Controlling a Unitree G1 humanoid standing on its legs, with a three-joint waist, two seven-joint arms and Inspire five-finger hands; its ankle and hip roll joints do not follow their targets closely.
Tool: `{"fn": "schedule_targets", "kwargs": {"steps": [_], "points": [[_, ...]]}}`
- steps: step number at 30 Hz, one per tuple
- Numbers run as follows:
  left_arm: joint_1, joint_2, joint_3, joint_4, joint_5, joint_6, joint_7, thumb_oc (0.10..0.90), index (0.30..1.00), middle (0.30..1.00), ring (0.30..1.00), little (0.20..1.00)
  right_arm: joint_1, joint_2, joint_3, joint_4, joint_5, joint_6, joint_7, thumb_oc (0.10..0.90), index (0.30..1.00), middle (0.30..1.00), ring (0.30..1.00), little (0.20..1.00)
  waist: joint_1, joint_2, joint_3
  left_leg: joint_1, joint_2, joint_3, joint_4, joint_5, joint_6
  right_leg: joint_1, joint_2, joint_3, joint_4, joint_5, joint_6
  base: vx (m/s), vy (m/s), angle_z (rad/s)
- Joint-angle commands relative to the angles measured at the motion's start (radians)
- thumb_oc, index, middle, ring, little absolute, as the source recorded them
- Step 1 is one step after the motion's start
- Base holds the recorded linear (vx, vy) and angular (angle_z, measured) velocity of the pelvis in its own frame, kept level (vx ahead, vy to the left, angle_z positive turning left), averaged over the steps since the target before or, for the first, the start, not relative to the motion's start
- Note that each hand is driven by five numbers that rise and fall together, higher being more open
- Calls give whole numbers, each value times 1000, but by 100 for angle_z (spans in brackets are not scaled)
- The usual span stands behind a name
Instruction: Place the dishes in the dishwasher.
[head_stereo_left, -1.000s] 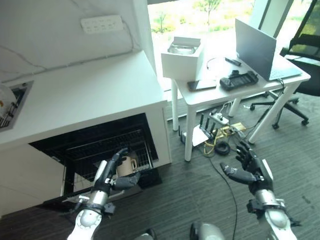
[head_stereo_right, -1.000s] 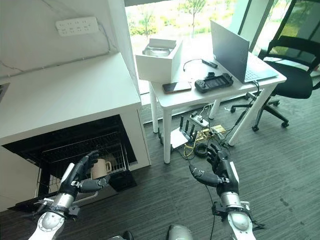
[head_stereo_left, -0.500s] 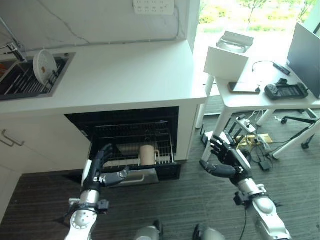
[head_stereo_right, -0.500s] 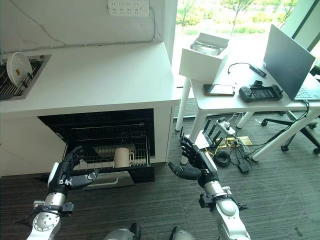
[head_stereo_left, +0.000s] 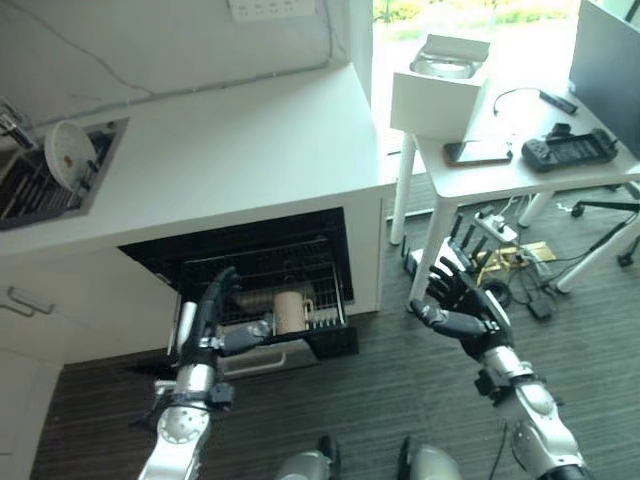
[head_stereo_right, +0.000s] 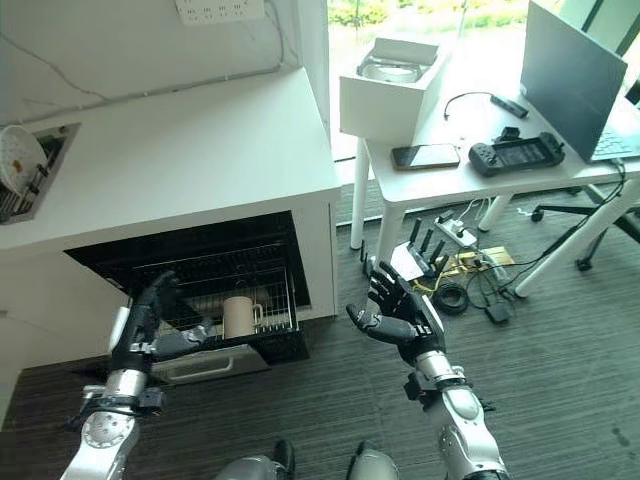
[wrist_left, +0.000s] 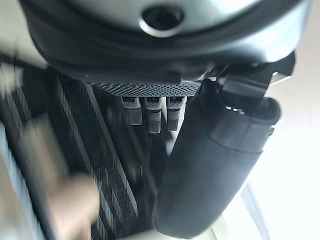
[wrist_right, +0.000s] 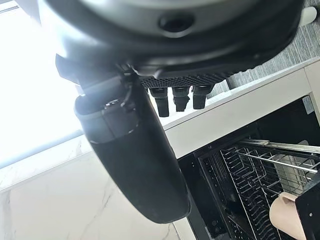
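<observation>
A beige mug (head_stereo_left: 290, 312) stands upright in the wire rack (head_stereo_left: 322, 270) of the open dishwasher under the white counter (head_stereo_left: 240, 160). My left hand (head_stereo_left: 212, 310) hovers open just left of the mug, apart from it, holding nothing. My right hand (head_stereo_right: 400, 315) is open over the dark floor, right of the dishwasher, empty too. A white plate (head_stereo_left: 68, 155) stands on edge in the sink rack at the far left. In the right wrist view the mug (wrist_right: 287, 215) and the rack (wrist_right: 250, 170) lie past the thumb (wrist_right: 135, 150).
A white table (head_stereo_left: 500, 165) stands right of the counter with an open white box (head_stereo_left: 440, 85), a phone (head_stereo_left: 475, 152), a game controller (head_stereo_left: 568, 150) and a laptop (head_stereo_right: 570, 70). A power strip and cables (head_stereo_left: 490, 255) lie under it.
The camera has swung, so the whole picture has shifted. My left hand, close against the mug a second ago, now stands a little away to its left. The right hand stays open.
</observation>
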Motion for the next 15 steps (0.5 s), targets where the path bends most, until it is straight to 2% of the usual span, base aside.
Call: {"fn": "schedule_targets", "kwargs": {"steps": [1,3,4,6,7,9,11,12,13,14,15], "points": [[-40,95,95,-56,73,-121,151,800,900,900,900,900,-77,11,-49,-88,-25,-96,-3,800,900,900,900,900,6,-52,-16,-1,-20,-60,114,-130,-6,87,31,44,-105,-18,25,-19,56,44],[-47,100,117,-28,105,-116,190,800,900,900,900,900,-58,15,-77,-105,-44,-113,-40,800,900,900,900,900,-16,-56,1,19,8,47,114,-125,-10,109,5,-9,-105,-14,23,-62,119,52],[-51,107,125,-13,109,-114,210,800,900,900,900,900,-49,15,-88,-110,-53,-121,-52,800,900,900,900,900,-25,-58,9,29,26,68,114,-124,-18,119,-6,-23,-105,-13,24,-76,217,111],[-42,120,160,22,101,-105,271,800,900,900,900,900,-48,6,-101,-103,-62,-133,-57,800,900,900,900,900,-27,-50,16,26,45,36,114,-119,-29,118,-16,-19,-105,-6,27,-47,361,121],[-21,114,184,69,108,-108,333,800,900,900,900,900,-58,1,-104,-85,-65,-138,-53,800,900,900,900,900,-19,-37,17,19,66,-18,114,-104,-46,115,-21,-1,-105,-10,29,-31,476,56],[-4,101,209,131,102,-111,392,800,900,900,900,900,-64,-6,-106,-76,-68,-138,-52,800,900,900,900,900,-15,-20,10,5,94,-66,114,-85,-68,109,-36,11,-105,-10,39,-17,494,2],[3,85,237,190,83,-123,442,800,900,900,900,900,-64,-13,-107,-82,-71,-134,-63,800,900,900,900,900,-15,-10,6,0,103,-79,114,-103,-74,110,-63,15,-105,-8,57,5,518,-22],[10,73,257,235,68,-130,475,800,900,900,900,900,-63,-12,-112,-84,-70,-130,-80,800,900,900,900,900,-20,-5,2,4,110,-58,114,-117,-73,114,-90,12,-105,-2,72,8,502,-16],[12,68,263,246,64,-122,481,800,900,900,900,900,-62,-9,-115,-87,-67,-126,-89,800,900,900,900,900,-20,-6,1,7,107,-52,114,-120,-71,115,-100,13,-105,2,78,6,494,2],[20,60,284,264,35,-121,479,800,900,900,900,900,-57,3,-120,-93,-64,-129,-99,800,900,900,900,900,-14,-13,1,9,86,-56,114,-133,-61,109,-128,22,-105,25,102,12,417,19],[33,47,314,288,8,-117,464,800,900,900,900,900,-48,27,-126,-97,-67,-131,-113,800,900,900,900,900,-2,-25,-2,13,54,-62,114,-153,-36,99,-160,38,-105,52,128,20,479,24]]}}
